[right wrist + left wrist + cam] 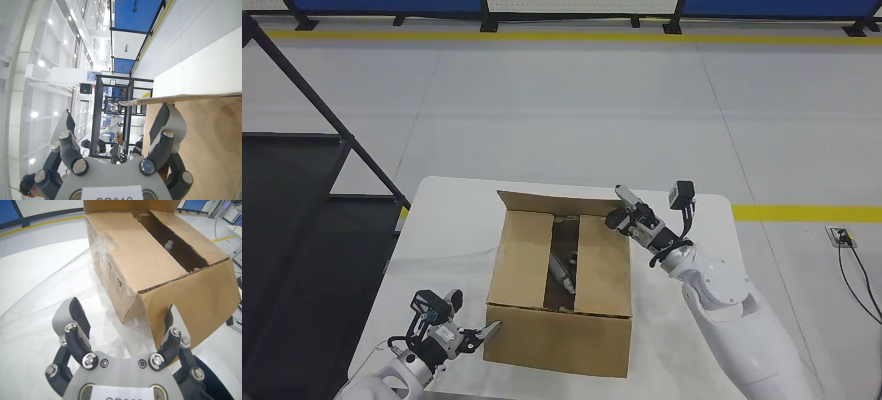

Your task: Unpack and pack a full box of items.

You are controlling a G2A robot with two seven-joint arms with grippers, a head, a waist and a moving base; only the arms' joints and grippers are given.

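A brown cardboard box (560, 300) stands in the middle of the white table (452, 230). Its two top flaps lie nearly flat with a gap between them; the far flap stands up. A bottle with a grey cap (168, 244) and other items (562, 268) show through the gap. My left gripper (123, 311) is open, low over the table at the box's near left corner (482, 335), one finger (171, 317) close against the box side. My right gripper (625, 214) is open at the box's far right corner, one finger (160, 119) beside the flap's edge (189, 97).
Clear torn tape (98, 244) hangs off the box's left side, trailing down toward the table. A black metal frame (312, 150) stands off the table's left side. Bare tabletop lies left and right of the box.
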